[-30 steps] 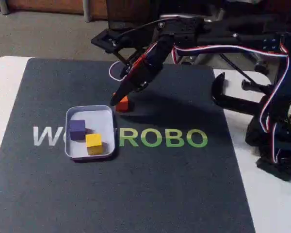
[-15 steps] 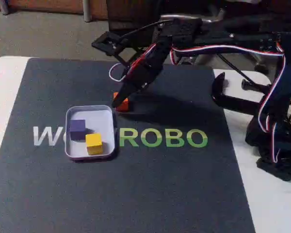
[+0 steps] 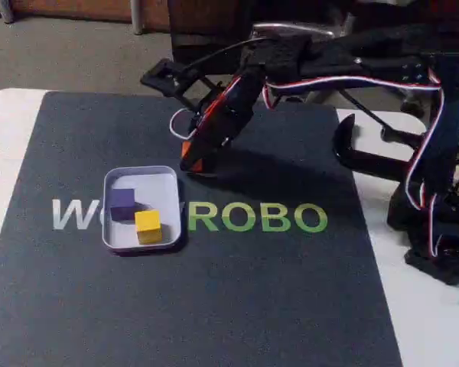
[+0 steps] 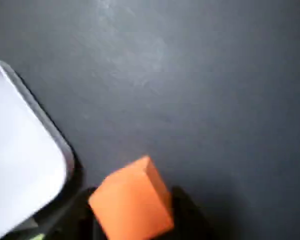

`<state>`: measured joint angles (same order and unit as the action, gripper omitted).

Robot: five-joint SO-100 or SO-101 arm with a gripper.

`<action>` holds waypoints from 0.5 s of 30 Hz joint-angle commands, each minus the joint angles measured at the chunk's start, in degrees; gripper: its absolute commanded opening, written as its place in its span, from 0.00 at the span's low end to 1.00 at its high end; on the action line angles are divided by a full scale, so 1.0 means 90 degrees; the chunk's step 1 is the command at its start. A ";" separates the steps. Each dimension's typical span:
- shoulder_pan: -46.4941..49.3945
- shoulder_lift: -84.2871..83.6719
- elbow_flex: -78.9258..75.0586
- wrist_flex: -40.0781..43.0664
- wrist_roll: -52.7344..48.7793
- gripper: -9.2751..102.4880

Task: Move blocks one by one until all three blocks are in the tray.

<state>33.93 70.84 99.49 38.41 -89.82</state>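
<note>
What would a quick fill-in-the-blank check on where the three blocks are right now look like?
1. The tray holds the purple block and the ____ block.
2. The gripper is shut on the ____ block.
3. In the wrist view, the tray lies to the ____ of the block the gripper holds.
4. The number of blocks not yet in the tray is ____.

Missing words: yellow; orange; left; one

Purple block [image 3: 122, 203] at tray left, yellow block [image 3: 148, 226] at lower middle; upper right free.
</note>
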 commanded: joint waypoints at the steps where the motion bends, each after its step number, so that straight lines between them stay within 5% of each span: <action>1: -0.0029 0.0029 -0.0303 -0.0059 -0.0029 0.22; 15: -0.0029 0.0020 -0.0322 -0.0059 -0.0049 0.08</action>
<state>33.84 70.58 98.96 38.41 -89.82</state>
